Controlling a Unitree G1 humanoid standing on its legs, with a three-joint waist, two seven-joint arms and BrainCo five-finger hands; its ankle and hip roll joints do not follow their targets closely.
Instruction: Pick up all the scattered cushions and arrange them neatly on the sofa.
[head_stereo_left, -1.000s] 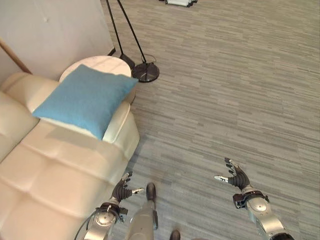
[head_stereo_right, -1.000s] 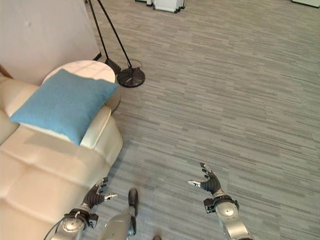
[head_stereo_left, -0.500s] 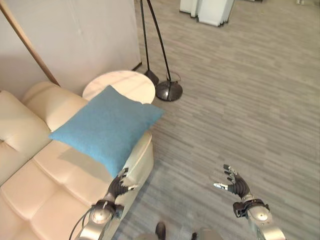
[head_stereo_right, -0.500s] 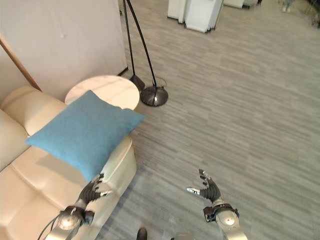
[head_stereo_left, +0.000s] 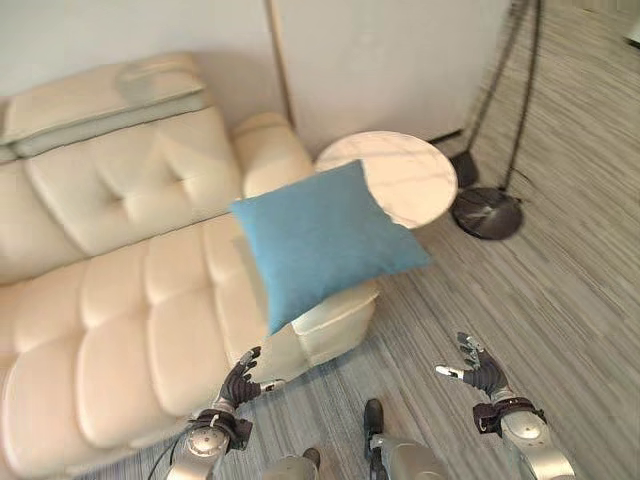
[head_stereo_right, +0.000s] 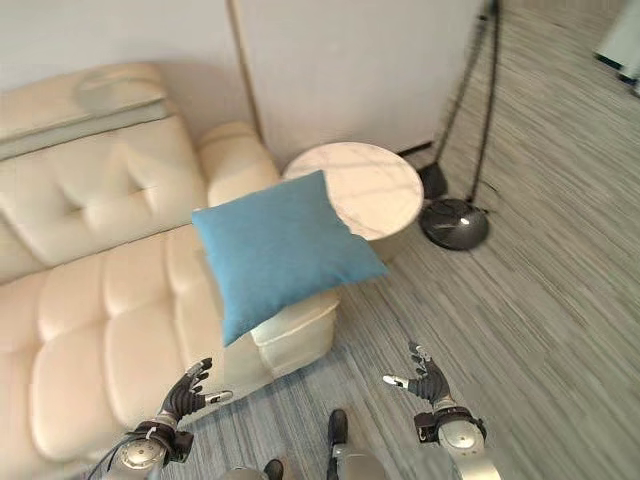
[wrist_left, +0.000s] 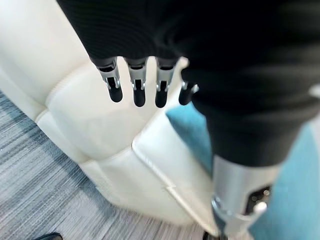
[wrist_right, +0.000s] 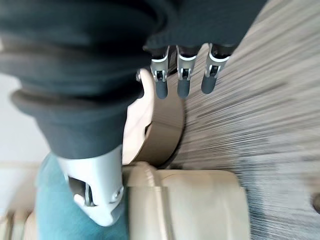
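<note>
Nearest, the left hand (head_stereo_left: 238, 381) and right hand (head_stereo_left: 478, 372) hovered with fingers spread and empty over striped grey flooring (head_stereo_left: 560, 300), while beyond them a square, seemingly woven blue cushion (head_stereo_left: 320, 240) lay tilted on the tufted cream sofa's (head_stereo_left: 110, 300) padded armrest beside a round pale worktop (head_stereo_left: 400, 175).

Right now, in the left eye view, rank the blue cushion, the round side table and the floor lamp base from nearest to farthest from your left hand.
From the left hand:
1. Blue cushion, lying over the sofa's armrest just beyond the hand.
2. Round side table, behind the cushion, beside the sofa's end.
3. Floor lamp base, out on the floor to the right, past the table.
</note>
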